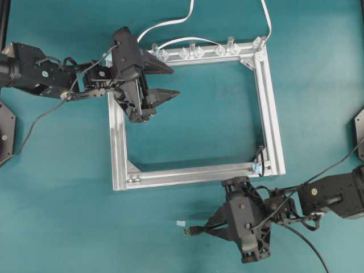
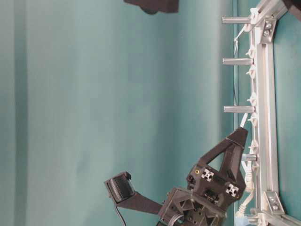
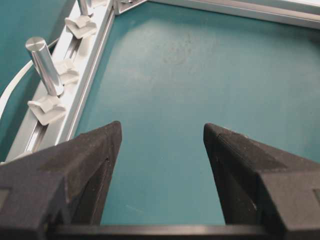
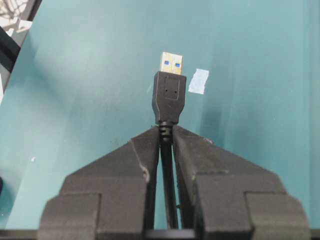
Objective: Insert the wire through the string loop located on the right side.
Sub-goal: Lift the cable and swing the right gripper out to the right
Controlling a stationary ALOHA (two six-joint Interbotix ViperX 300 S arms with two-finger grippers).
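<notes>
Wire [image 4: 169, 100] sits pinched in the right end effector [image 4: 166, 131], whose 2 black fingers [image 4: 131, 157] are clamped on the cable just behind the plug. In the right wrist view the plug's dark body sticks out ahead of the fingertips, its metal tip with blue inside pointing away from the camera, and a small pale scrap of tape [image 4: 199, 81] lies on the teal worktop [image 4: 75, 100] just right of it. From overhead the plug [image 1: 190, 230] shows to the left of the right end effector [image 1: 209, 226], below the bottom rail of the square aluminium frame [image 1: 272, 114] and apart from it, while the cable trails off toward the lower right corner.

String loop [image 1: 259, 158] stands at the frame's lower right corner, a thin dark strand rising from a pale blue bit on the rail, up and to the right of the held plug and well apart from it.

At the frame's upper left corner the left end effector [image 1: 170, 79] hangs with its fingers spread wide and nothing between them; the left wrist view shows only bare worktop in the gap. Along the top rail stand clear plastic clips [image 1: 190, 52] and metal posts [image 3: 45, 65], with a white flat cable [image 1: 170, 25] running past them.
</notes>
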